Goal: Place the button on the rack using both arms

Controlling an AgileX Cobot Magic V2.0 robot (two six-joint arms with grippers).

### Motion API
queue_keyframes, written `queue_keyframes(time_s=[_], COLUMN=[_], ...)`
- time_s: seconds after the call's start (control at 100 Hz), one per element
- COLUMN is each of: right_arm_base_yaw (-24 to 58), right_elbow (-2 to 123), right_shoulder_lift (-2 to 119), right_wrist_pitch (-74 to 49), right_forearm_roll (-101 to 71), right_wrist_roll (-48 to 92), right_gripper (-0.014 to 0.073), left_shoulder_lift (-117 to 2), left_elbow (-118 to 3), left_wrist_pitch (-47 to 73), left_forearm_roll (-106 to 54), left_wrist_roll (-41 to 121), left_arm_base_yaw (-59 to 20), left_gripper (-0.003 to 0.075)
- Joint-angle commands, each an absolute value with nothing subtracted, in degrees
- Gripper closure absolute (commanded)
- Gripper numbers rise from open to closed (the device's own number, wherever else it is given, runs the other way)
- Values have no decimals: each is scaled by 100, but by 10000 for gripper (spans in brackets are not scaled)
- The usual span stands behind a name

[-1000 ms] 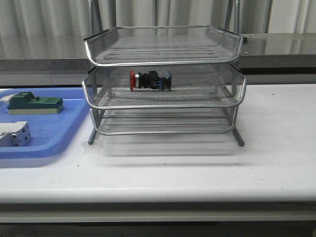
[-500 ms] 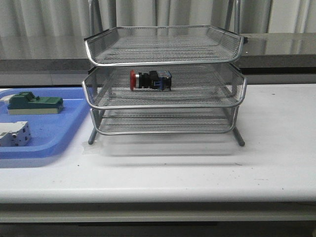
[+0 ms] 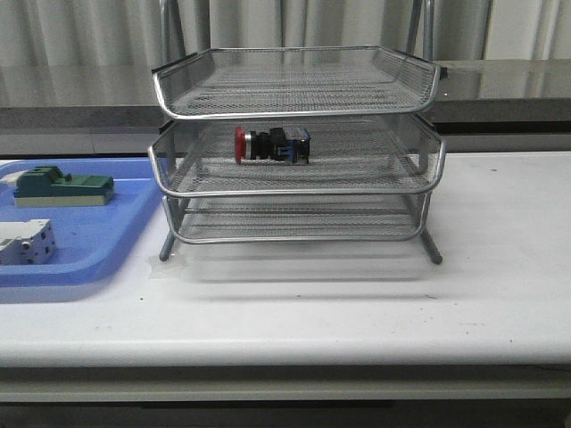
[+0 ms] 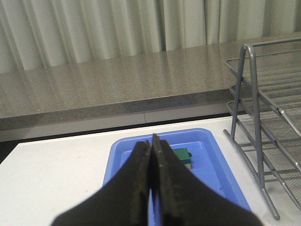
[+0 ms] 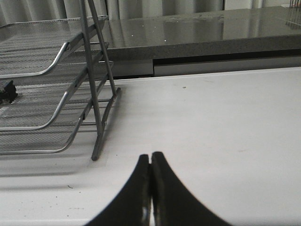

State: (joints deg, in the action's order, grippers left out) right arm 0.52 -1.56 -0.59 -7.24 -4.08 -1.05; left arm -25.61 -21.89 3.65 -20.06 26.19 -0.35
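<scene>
The button (image 3: 270,144), with its red head to the left and its blue block to the right, lies on its side on the middle tier of the silver wire-mesh rack (image 3: 428,98). A dark bit of it shows at the edge of the right wrist view (image 5: 6,91). No arm shows in the front view. My left gripper (image 4: 151,140) is shut and empty, above the blue tray (image 4: 207,150), to the left of the rack (image 4: 256,122). My right gripper (image 5: 151,155) is shut and empty over the white table, to the right of the rack (image 5: 94,94).
The blue tray (image 3: 125,241) at the left of the table holds a green rectangular block (image 3: 62,187) and a white terminal block (image 3: 25,242). The green block also shows in the left wrist view (image 4: 182,157). A grey counter and curtains stand behind the table.
</scene>
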Motion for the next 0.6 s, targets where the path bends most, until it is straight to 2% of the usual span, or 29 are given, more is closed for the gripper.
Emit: queue_keyframes(time_s=[0.0,0.59], right_arm_base_yaw=[54,54], right_elbow=[-72,-72], right_shoulder_lift=[-181,-181], right_wrist_pitch=[-230,-230], right_forearm_roll=[-377,-377], right_wrist_roll=[-110,-110], right_gripper=[653,653], left_shoulder_lift=[-2583,-2573], left_elbow=[-2340,-2340], left_wrist_pitch=[-42,-42], left_forearm_roll=[-2074,-2038], left_wrist_roll=[2560,2560], left_arm_base_yaw=[-19,-19], left_gripper=[740,740])
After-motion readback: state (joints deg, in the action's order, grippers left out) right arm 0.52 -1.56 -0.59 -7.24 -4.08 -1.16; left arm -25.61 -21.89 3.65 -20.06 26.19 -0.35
